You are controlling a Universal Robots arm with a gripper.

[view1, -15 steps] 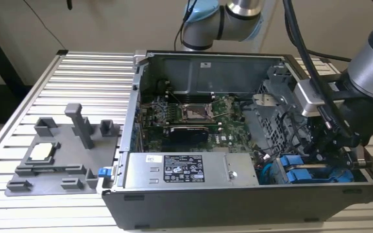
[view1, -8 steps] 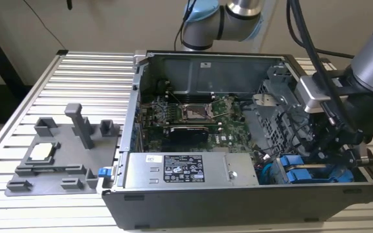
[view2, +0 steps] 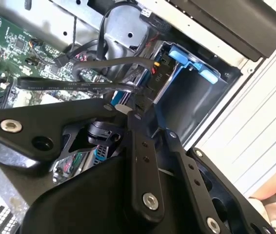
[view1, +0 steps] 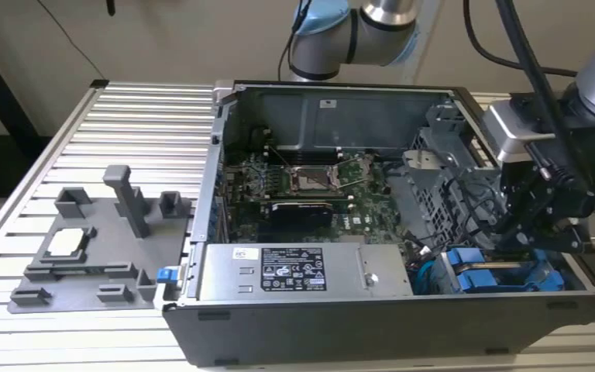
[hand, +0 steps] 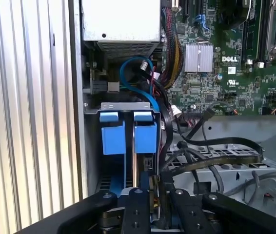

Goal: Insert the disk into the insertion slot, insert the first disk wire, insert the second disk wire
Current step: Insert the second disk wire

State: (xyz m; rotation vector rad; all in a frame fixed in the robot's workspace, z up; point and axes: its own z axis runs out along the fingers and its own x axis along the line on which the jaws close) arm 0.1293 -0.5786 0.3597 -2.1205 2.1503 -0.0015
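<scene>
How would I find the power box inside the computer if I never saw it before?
Start at the open computer case on the ribbed table. Look along its near wall, beside the blue drive carriers, on the exterior view's left of them. The power box is the plain silver block with a black-and-white sticker, unlike the green motherboard behind it.

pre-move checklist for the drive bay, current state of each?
1. Disk seated in the insertion slot: ok, its blue carrier sits in the cage beside the second blue carrier.
2. Gripper at the disk's rear edge: ok, in the first wrist view it is right over that edge.
3. Connector in the gripper: cannot tell; something black sits between the fingers.
4. Disk wires plugged: cannot tell, that end is hidden.
5. Loose black cables near the gripper: not ok, they cross close beside it.
6. Power-supply box clear of the bay: ok.
</scene>
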